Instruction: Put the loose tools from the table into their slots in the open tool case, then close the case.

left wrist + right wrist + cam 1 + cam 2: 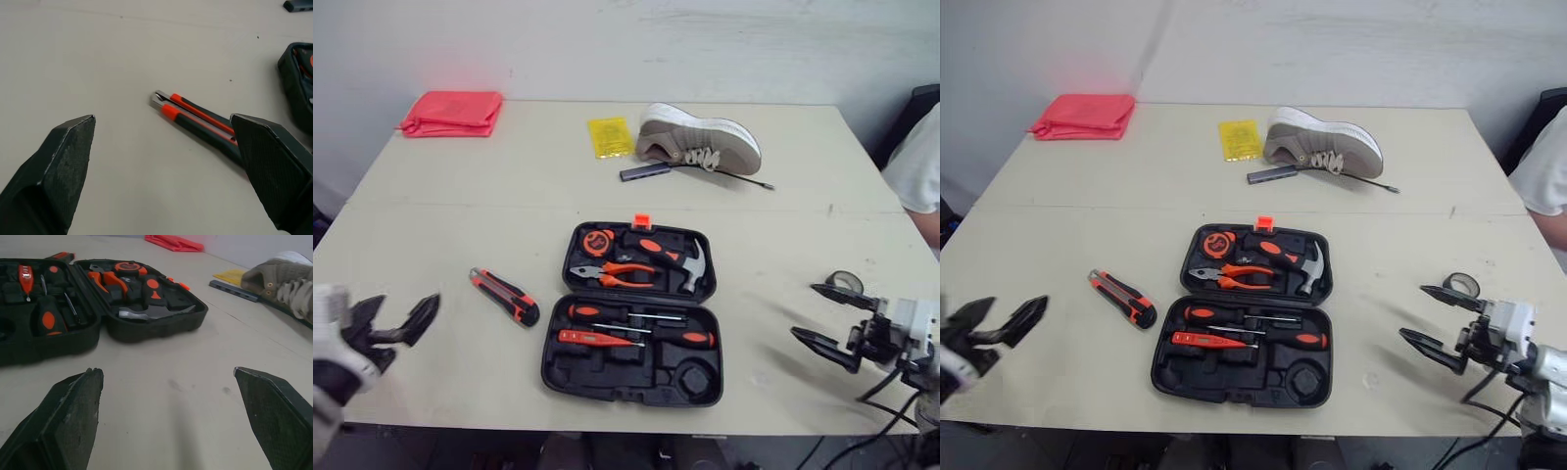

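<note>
The bench [460, 215] is lit brightly and evenly, and no glare is seen on it. Only soft, faint shadows are cast: a thin one under the shoe [700, 137] and a pale one beneath the right gripper [803, 310]. A pink glow is thrown on the wall [607, 49] above the red cloth [452, 113].

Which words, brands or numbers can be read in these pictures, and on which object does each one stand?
No text can be read in any view.
On the yellow packet: any print is too blurred to read.
On the tape measure in the tool case: a round label, too small to read.
On the shoe and the utility knife: no lettering to be seen.
</note>
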Motion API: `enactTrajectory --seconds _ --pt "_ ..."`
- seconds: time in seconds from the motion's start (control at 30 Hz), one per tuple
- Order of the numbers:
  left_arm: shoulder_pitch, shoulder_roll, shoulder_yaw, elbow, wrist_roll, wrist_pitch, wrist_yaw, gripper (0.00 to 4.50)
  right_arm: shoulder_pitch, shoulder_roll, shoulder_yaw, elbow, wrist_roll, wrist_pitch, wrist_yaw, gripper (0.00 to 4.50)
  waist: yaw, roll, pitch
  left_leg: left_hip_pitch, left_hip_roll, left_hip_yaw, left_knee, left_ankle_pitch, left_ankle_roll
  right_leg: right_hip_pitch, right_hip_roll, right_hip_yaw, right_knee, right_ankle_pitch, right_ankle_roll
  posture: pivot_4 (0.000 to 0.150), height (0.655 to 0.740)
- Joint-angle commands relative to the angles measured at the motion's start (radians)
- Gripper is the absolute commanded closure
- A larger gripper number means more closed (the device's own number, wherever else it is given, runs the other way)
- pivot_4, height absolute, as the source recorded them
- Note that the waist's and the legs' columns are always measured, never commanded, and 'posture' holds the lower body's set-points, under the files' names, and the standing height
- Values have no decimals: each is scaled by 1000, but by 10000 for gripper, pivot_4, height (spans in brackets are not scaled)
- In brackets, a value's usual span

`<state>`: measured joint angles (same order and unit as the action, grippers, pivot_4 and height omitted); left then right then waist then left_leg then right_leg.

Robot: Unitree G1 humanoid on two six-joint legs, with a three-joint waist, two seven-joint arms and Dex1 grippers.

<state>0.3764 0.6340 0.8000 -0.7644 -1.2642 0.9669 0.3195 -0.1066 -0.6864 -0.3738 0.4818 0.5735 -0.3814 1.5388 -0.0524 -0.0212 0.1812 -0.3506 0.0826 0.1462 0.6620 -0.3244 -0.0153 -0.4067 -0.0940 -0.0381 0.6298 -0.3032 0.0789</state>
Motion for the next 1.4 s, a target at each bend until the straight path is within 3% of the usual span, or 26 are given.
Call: enactTrajectory --seconds 0.03,0.23,0.43,0.63,1.0,1.2,1.3,1.4 --pt "-25 71 -110 -32 -241 -1 370 157 -24 0 9 33 15 -6 69 0 0 0 0 0 0 0 0 1 -2 0 0 0 0 0 0 1500 7400" --pt "-178 99 -363 29 -330 -74 719 157 -62 16 39 31 29 -8 75 0 6 1 0 0 -3 0 1 5 -6 1 0 0 0 0 0 1500 7400" --pt "-318 90 -544 82 -344 -109 852 157 -50 46 63 -100 83 43 51 0 22 1 0 -1 -6 0 1 5 -7 0 3 0 -1 0 0 1500 7400" --pt "-431 62 -670 152 -308 -109 887 157 -15 78 92 -272 116 115 9 0 28 1 0 -1 -6 0 2 5 -9 0 11 1 -1 1 1 1500 7400" --pt "-571 8 -816 310 -193 5 868 157 7 106 90 -341 110 150 -27 0 30 2 0 0 -5 1 2 6 -9 0 15 4 -1 1 1 1500 7400" --pt "-495 -10 -767 311 -165 34 873 157 10 116 88 -356 111 155 -35 0 26 10 -5 0 -5 0 2 6 -9 0 15 4 -1 1 1 1500 7400" --pt "-389 -2 -693 284 -180 21 867 7994 12 114 81 -359 113 158 -39 0 18 11 -6 1 -3 1 2 5 -10 0 16 7 -1 1 1 1500 7400" --pt "-299 8 -633 270 -186 19 832 19763 13 111 77 -366 113 163 -43 0 15 11 -6 14 -4 0 -2 3 -13 6 17 16 -2 0 -2 1500 7400"
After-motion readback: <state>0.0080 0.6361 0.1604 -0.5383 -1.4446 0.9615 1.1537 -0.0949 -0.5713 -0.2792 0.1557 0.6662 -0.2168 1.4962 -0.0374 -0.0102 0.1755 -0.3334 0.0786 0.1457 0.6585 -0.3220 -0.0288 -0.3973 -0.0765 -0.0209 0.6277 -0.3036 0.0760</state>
